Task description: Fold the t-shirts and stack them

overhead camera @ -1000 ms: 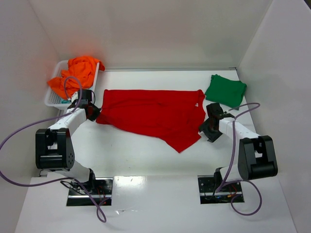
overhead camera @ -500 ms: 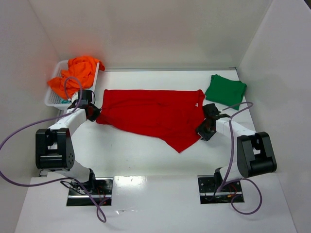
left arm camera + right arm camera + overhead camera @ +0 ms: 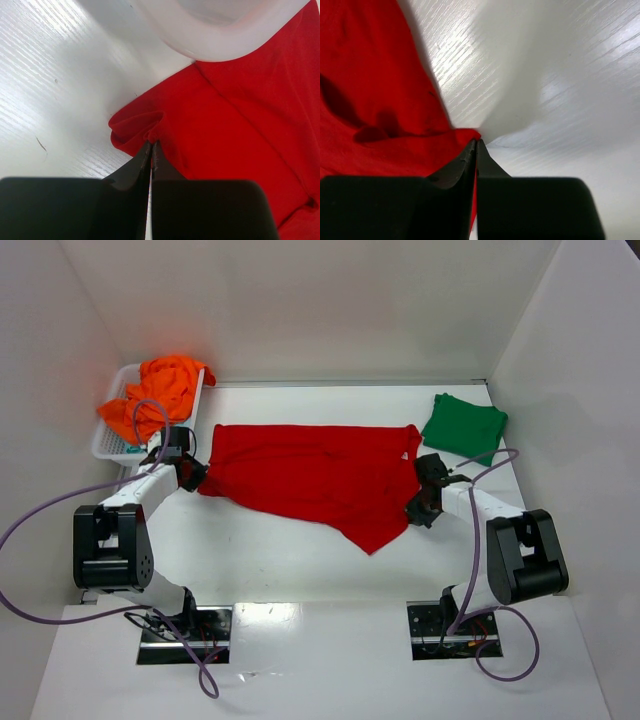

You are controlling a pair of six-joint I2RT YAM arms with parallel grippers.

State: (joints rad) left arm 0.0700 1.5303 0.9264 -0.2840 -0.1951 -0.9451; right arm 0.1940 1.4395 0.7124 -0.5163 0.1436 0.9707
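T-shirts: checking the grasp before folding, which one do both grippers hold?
The red t-shirt, spread mid-table, pinched at opposite ends by left gripper and right gripper. The green t-shirt lies apart; the orange t-shirt fills the basket.

A white lattice basket sits at the far left corner of the white wood-grain table.

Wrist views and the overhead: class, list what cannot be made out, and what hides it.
1. Overhead: what else lies in the basket, under the orange shirt.
2. Left wrist: the red shirt runs off the frame edges.
3. Right wrist: how much cloth the right pincer holds; its own jaws cover it.
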